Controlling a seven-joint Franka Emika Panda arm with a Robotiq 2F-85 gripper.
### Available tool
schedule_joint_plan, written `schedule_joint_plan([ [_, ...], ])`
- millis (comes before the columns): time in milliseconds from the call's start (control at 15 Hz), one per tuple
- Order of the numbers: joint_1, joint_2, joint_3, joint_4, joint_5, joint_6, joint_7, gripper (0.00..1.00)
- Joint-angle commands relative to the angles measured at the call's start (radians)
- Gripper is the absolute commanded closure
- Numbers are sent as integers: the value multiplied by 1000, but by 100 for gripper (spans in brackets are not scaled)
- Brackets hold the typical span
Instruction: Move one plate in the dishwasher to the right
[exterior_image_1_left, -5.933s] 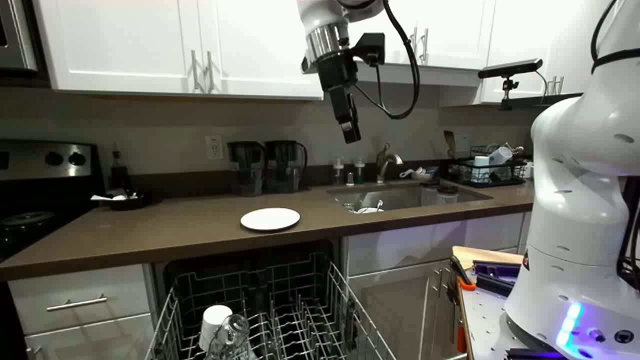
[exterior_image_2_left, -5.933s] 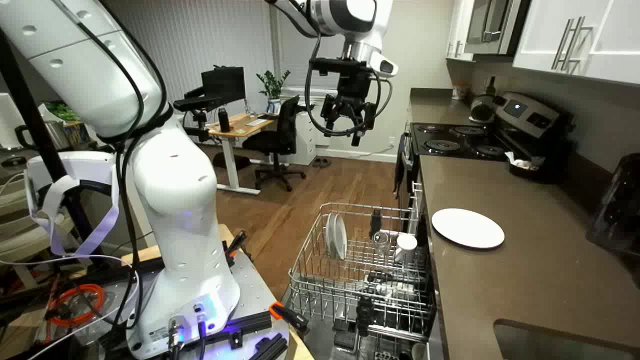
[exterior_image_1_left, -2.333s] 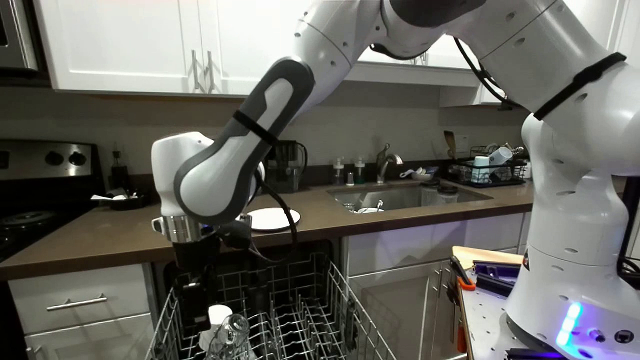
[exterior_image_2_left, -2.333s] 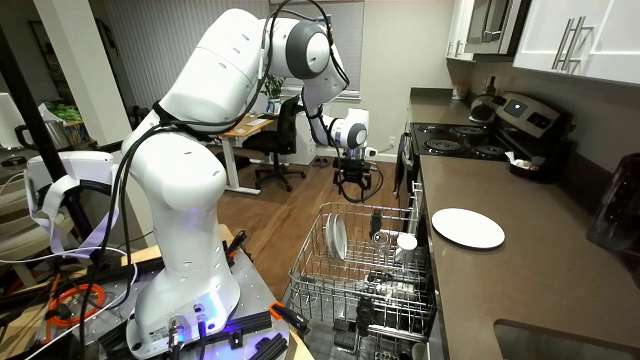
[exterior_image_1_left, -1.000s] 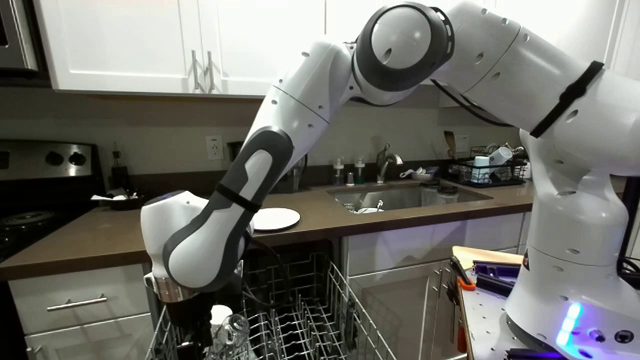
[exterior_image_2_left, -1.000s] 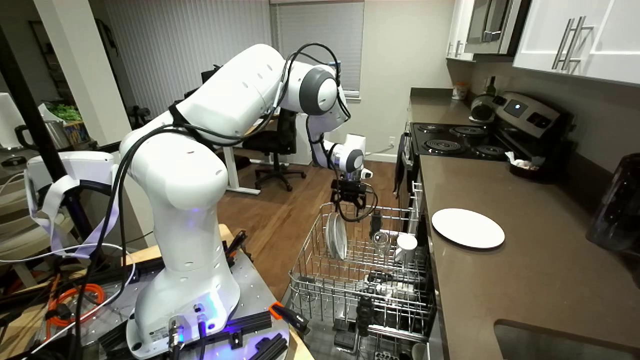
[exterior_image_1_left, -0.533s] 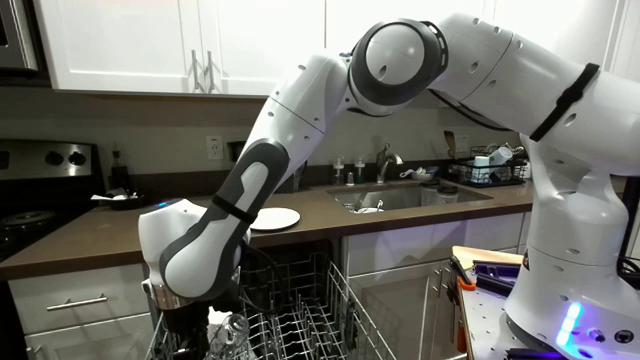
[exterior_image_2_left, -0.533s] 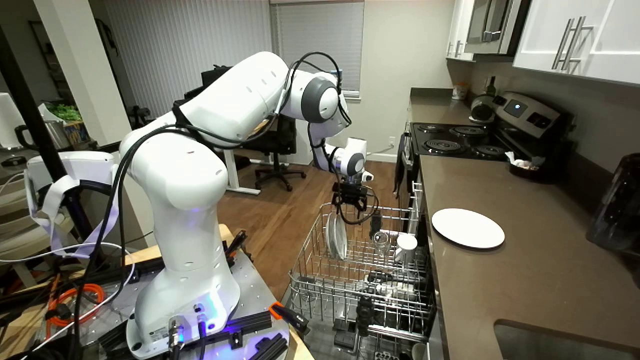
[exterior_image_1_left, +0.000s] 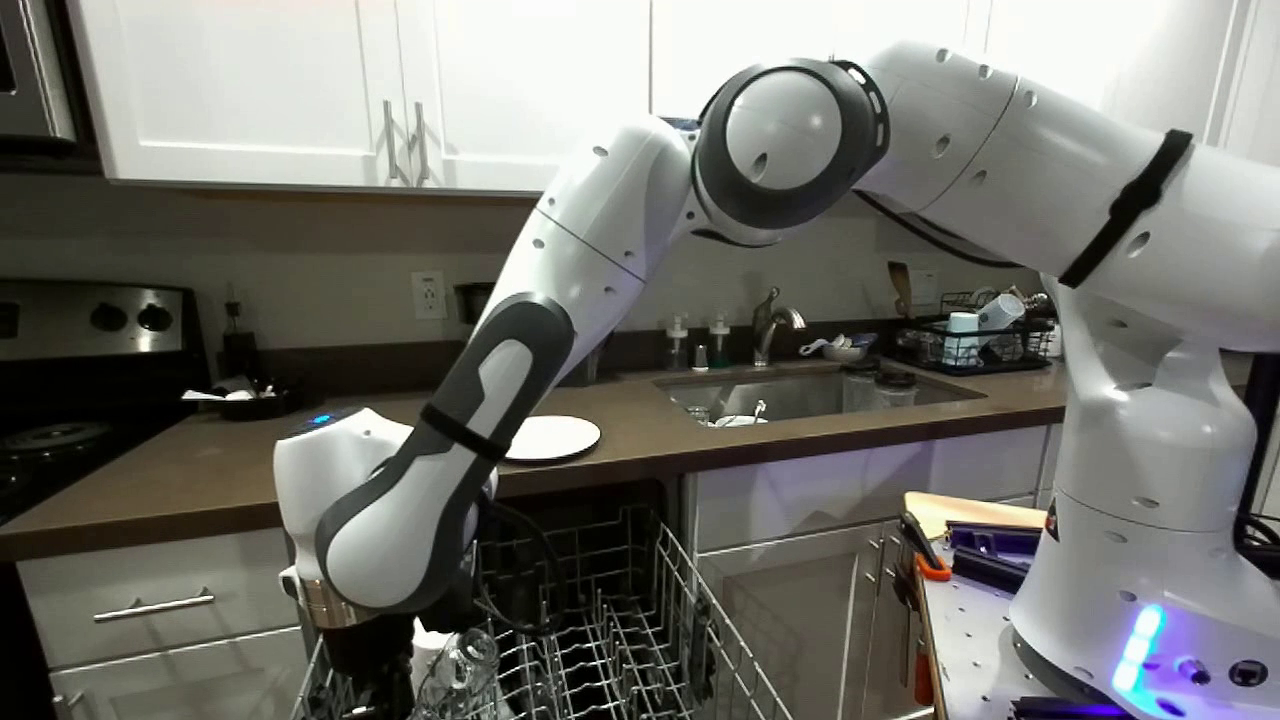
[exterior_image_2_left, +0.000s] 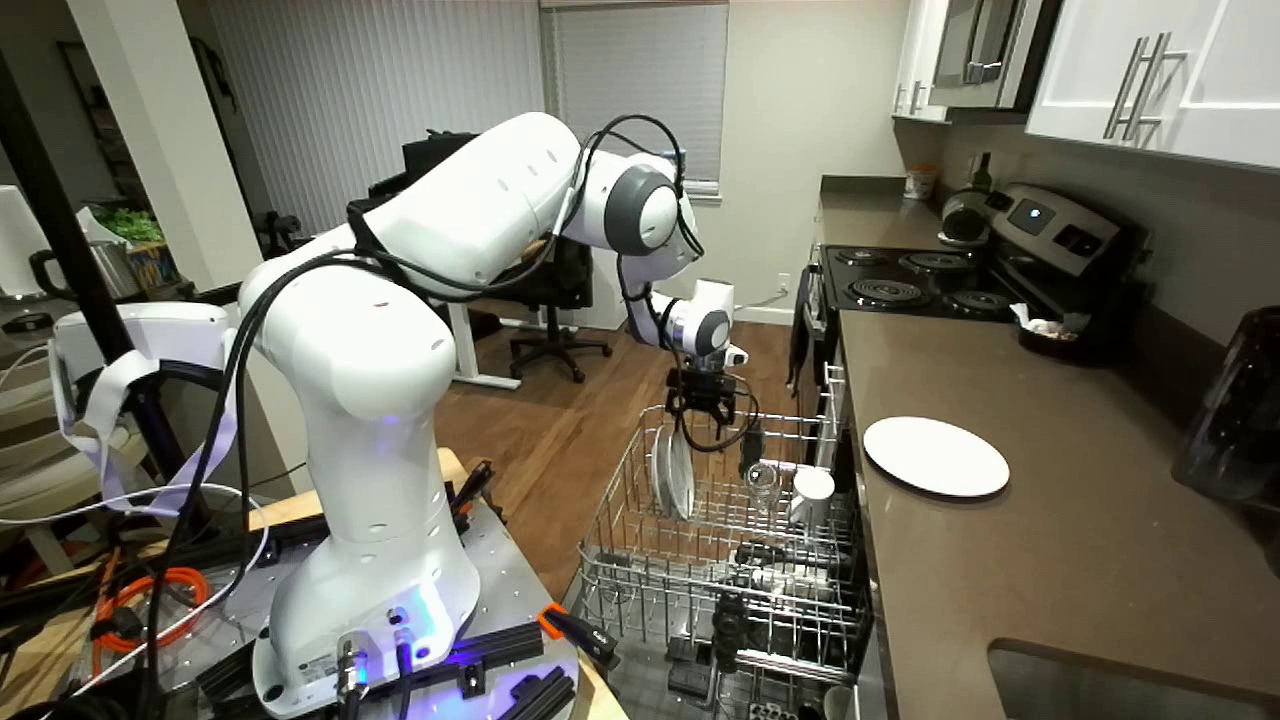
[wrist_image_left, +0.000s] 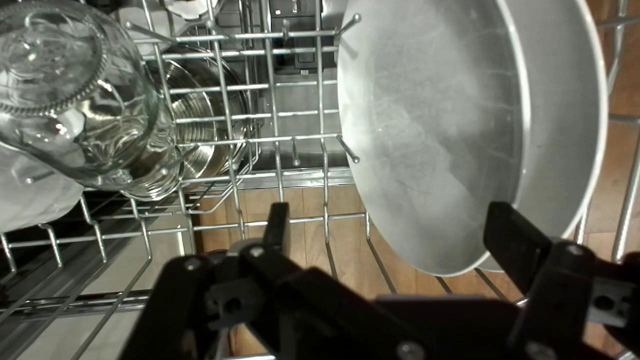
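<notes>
Two white plates stand upright side by side in the dishwasher's wire rack (exterior_image_2_left: 720, 572). In the wrist view, the nearer plate (wrist_image_left: 430, 145) overlaps the other plate (wrist_image_left: 562, 150). They also show in an exterior view as a nearer plate (exterior_image_2_left: 682, 475) and one behind (exterior_image_2_left: 660, 468). My gripper (wrist_image_left: 389, 215) is open and empty. Its right finger overlaps the lower right edges of the plates in the wrist view; contact cannot be told. Its left finger is well left of them. In an exterior view the gripper (exterior_image_2_left: 715, 410) hangs just above the plates' end of the rack.
A clear glass (wrist_image_left: 65, 75) and a white mug (wrist_image_left: 30, 195) stand in the rack right of the gripper in the exterior views. Another white plate (exterior_image_2_left: 935, 457) lies flat on the brown counter (exterior_image_2_left: 1080, 560) beside the rack. The sink (exterior_image_1_left: 800, 395) is set into the counter.
The arm has swung from high above the counter down over the rack beside the plates. Over the last second the gripper has sunk slightly lower. The plates have not moved.
</notes>
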Motion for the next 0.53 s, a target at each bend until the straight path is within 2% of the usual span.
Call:
schedule_joint_plan([
  [0,4,5,1,21,-15,-16,-11,0],
  [467,10,-44,5,-10,-14,-53,-1,0],
])
